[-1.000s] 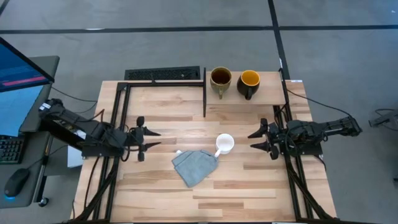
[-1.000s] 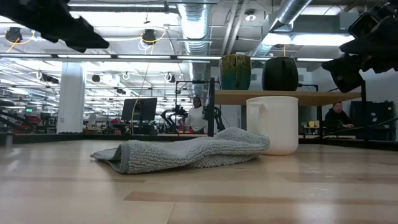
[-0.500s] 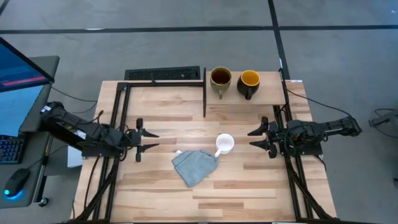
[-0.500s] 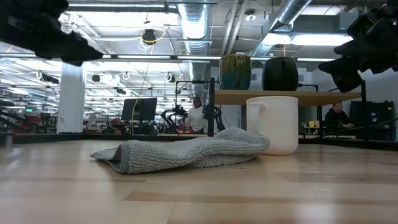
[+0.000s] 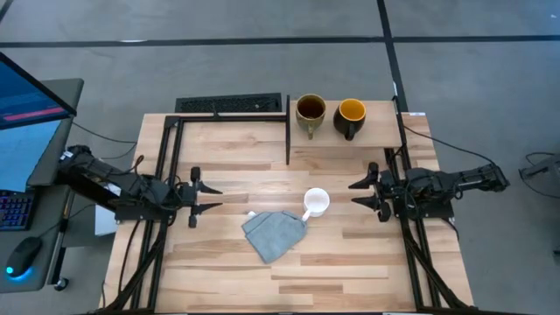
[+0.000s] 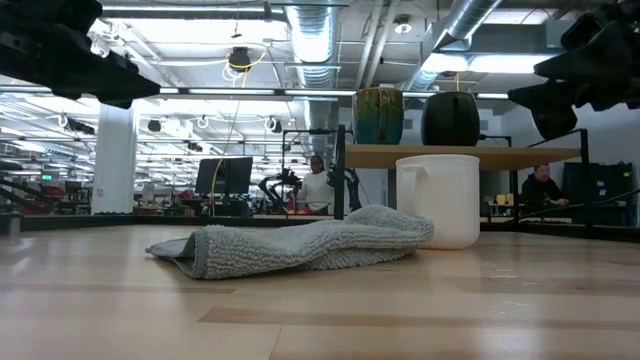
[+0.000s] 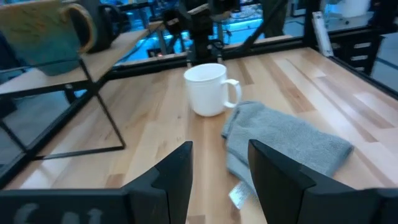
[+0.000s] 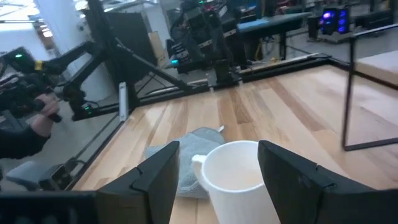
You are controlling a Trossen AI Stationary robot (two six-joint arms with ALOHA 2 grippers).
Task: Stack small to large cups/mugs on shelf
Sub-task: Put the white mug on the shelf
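Observation:
The white mug stands upright on the table, its handle toward the grey-blue cloth beside it; it also shows in the low view, the left wrist view and the right wrist view. The olive-tan mug and the dark mug with yellow-orange inside stand side by side on the light-wood shelf at the far right. My left gripper is open and empty, left of the cloth. My right gripper is open and empty, just right of the white mug.
The shelf's black metal upright runs along its left edge. A black keyboard-like rack lies at the table's far edge. Bare planks lie near the front edge. A person shows in the room behind.
My left gripper has moved down a little, staying open. My right gripper has kept nearly still beside the white mug. The mugs and cloth have not moved.

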